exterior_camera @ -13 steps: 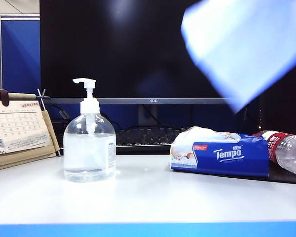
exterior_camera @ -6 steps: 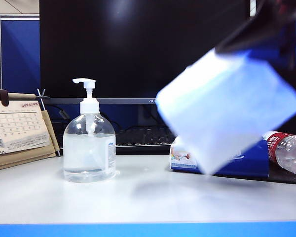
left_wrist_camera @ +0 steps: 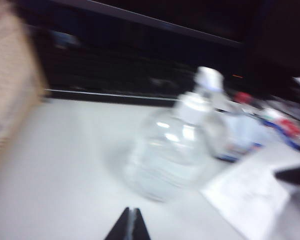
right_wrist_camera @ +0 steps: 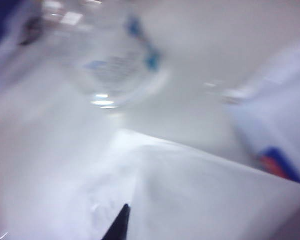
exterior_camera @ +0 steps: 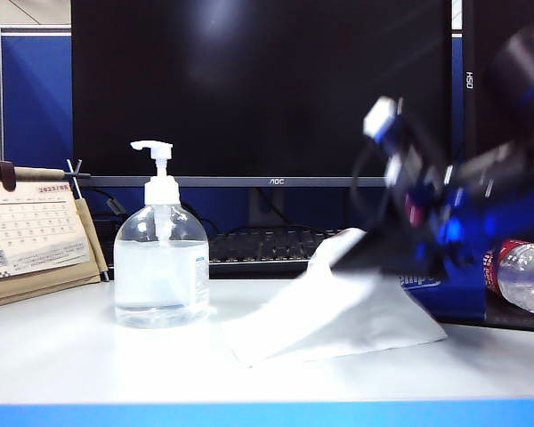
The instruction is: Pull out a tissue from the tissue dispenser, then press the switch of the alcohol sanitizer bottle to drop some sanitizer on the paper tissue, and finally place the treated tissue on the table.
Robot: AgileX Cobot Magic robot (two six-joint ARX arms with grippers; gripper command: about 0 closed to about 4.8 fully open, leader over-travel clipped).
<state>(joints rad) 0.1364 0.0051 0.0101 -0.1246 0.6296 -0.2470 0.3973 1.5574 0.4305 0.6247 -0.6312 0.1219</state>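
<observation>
Table (exterior_camera: 89, 374): white top with a blue front edge; bare nearest the camera.
Tissue (exterior_camera: 338, 316): lower part draped on the table, right of centre; upper corner still lifted.
Right gripper (exterior_camera: 400, 258): jaws pinched on that raised tissue corner, just in front of the tissue dispenser (exterior_camera: 445, 298).
Left gripper (left_wrist_camera: 129, 227): jaws closed, empty, off the table facing the bottle.
Alcohol sanitizer bottle (exterior_camera: 161, 267): left of centre, switch (exterior_camera: 154, 148) now untouched.
Advice: lay the tissue flat where it is, right of the bottle, then release it and withdraw.
</observation>
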